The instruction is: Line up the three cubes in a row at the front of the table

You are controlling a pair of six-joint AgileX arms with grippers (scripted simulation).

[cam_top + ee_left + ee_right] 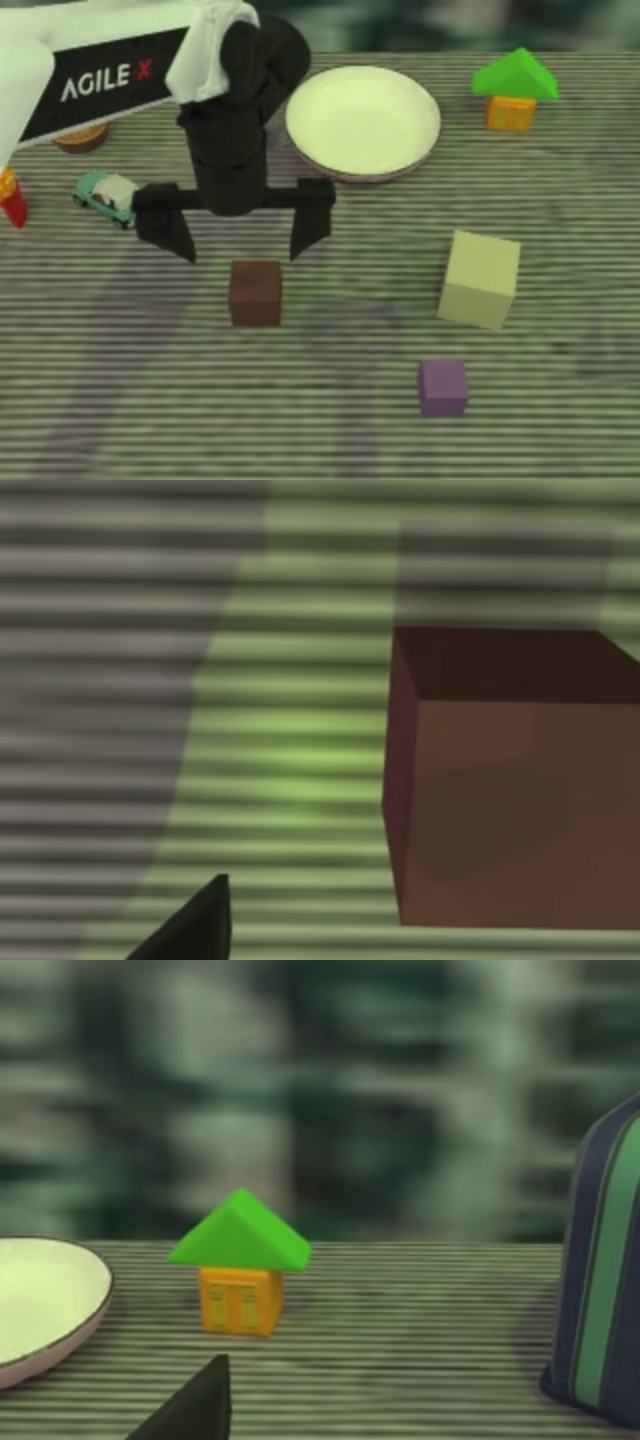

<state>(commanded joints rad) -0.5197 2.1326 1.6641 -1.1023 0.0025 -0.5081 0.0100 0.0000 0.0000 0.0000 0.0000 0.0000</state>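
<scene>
One open-fingered left gripper (242, 236) above reddish-brown cube (255, 292)

Bkgd beyond table's far edge: blurry dark-green/grey mottled backdrop (330, 1090), no clear walls/windows; light even.

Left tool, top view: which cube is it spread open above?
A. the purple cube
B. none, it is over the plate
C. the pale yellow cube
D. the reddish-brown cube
D: the left tool hangs open just behind the reddish-brown cube, which also fills the left wrist view; the pale yellow cube and purple cube lie off to the right.
</scene>
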